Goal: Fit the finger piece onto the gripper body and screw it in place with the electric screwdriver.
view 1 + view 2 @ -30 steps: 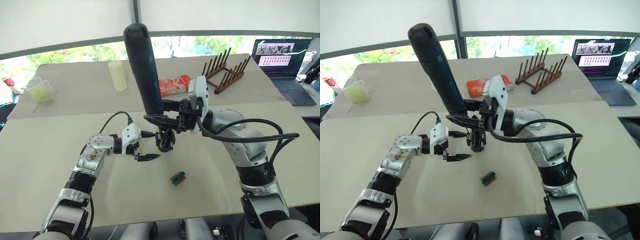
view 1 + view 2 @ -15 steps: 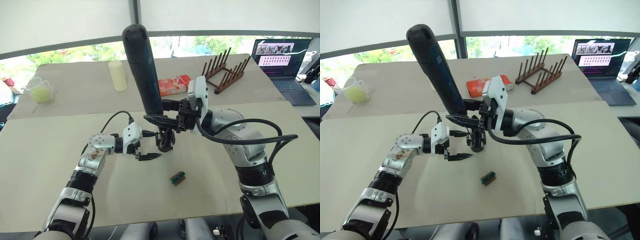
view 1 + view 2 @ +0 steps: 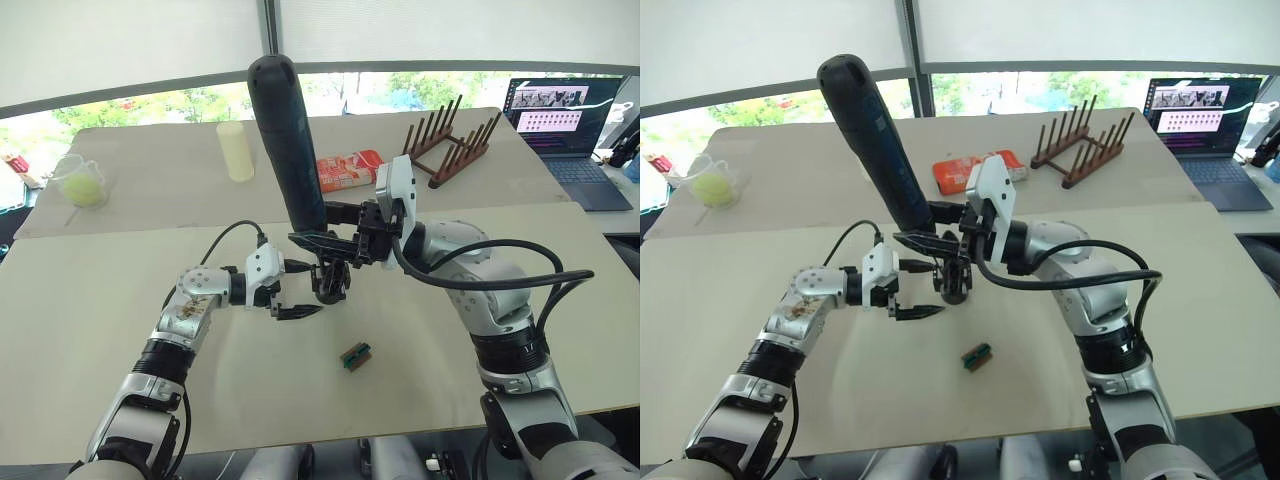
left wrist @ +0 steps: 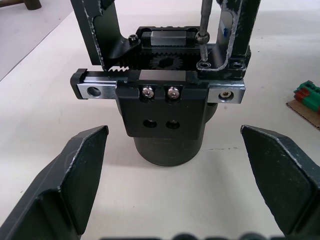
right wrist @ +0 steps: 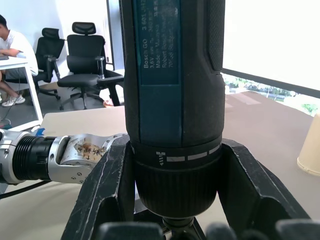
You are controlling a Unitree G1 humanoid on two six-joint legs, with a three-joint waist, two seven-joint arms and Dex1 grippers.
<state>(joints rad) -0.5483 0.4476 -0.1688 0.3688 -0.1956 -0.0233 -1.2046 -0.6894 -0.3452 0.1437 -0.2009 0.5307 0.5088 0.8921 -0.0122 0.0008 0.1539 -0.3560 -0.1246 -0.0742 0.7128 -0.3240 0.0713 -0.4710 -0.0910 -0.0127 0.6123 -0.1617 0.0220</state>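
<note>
- Now, right gripper is clamping the electric screwdriver near its lower end, fingers closed on both sides of the barrel. Tool is standing nearly upright, thick end up, leaning a bit toward robot's left.
- Thin metal bit is pointing down from betw. those fingers, tip sitting at a screw spot on top of the gripper body.
- Gripper body is resting on the beige table, directly below right fingers; round base down, toothed rack & silver rail across its upper part.
- Left gripper is hovering just beside the body, on robot's left of it, fingers spread wide, holding nothing. In left wrist view, body is sitting just ahead of the gap betw. the two tips, not touching either.
- Finger piece: can't tell it apart from the dark parts atop the body.
- Small green-brown block is lying on table, nearer the robot than both grippers, apart from them.
- Person in white shirt is sitting at a desk far behind, in right wrist view.
</note>
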